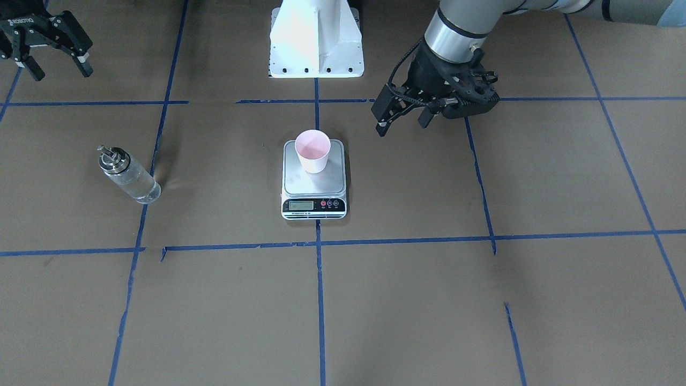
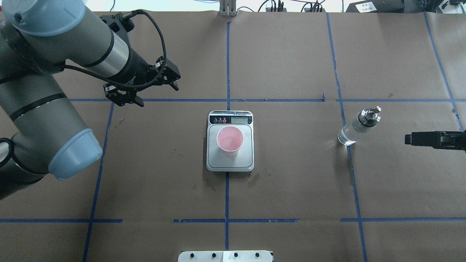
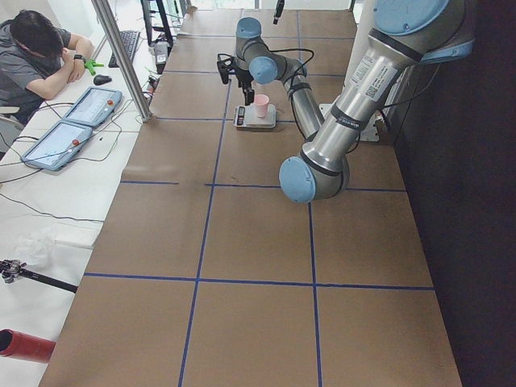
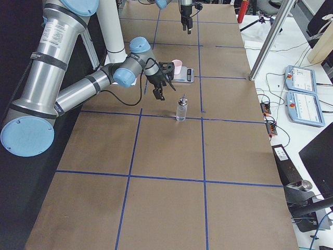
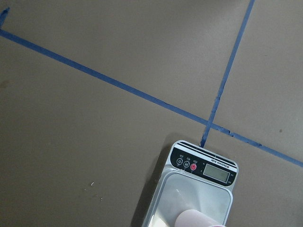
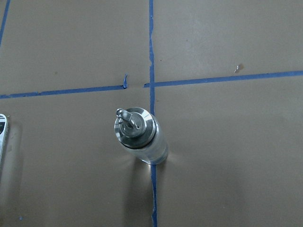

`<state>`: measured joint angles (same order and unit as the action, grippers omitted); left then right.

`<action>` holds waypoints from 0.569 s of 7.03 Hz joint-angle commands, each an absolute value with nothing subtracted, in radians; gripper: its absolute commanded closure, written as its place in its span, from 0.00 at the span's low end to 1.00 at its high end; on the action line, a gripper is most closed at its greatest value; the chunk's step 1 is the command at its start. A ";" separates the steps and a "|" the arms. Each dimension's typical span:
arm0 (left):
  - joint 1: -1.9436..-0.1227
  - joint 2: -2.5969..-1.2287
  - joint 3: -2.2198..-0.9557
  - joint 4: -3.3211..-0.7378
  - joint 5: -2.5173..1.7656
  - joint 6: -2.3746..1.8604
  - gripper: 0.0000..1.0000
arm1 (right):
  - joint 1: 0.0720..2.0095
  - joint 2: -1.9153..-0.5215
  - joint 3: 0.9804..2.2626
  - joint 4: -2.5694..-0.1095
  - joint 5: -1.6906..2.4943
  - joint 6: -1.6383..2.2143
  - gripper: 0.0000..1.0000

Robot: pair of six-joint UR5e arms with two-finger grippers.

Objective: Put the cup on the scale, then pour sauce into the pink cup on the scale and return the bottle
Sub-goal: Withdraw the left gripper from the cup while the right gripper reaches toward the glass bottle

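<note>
**A:** Where is the pink cup (image 2: 229, 141)?
**B:** Upright near the middle of the digital kitchen scale's (image 2: 247, 160) steel platform (nothing touches it).
**A:** And the left gripper (image 2: 158, 96)?
**B:** Seen from overhead, it is at ten o'clock from the scale, well apart, fingers spread wide and empty.
**A:** The glass bottle (image 2: 358, 125)?
**B:** It stands capped at three o'clock from the scale, on a blue tape line (image 2: 355, 189). The clear sauce (image 2: 347, 135) perhaps fills the lower part; the level is hard to read.
**A:** Right gripper (image 1: 61, 74)?
**B:** At three o'clock from the bottle, apart from it, jaws wide, holding nothing.
</note>
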<state>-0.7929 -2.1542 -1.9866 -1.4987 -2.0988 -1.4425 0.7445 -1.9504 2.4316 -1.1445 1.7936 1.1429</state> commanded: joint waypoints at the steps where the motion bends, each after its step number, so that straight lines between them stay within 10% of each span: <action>1: -0.849 -2.071 -2.026 -1.500 -2.129 -1.318 0.00 | 0.474 -1.964 2.392 -1.080 1.397 1.272 0.00; 4: -0.937 -1.880 -2.052 -1.509 -2.129 -1.007 0.00 | 0.359 -1.944 2.176 -0.830 1.156 1.272 0.00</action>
<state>-0.9020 -1.9560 -2.0473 -1.5047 -2.1290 -1.1334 0.4010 -1.9581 2.2662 -0.9227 1.2522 1.2720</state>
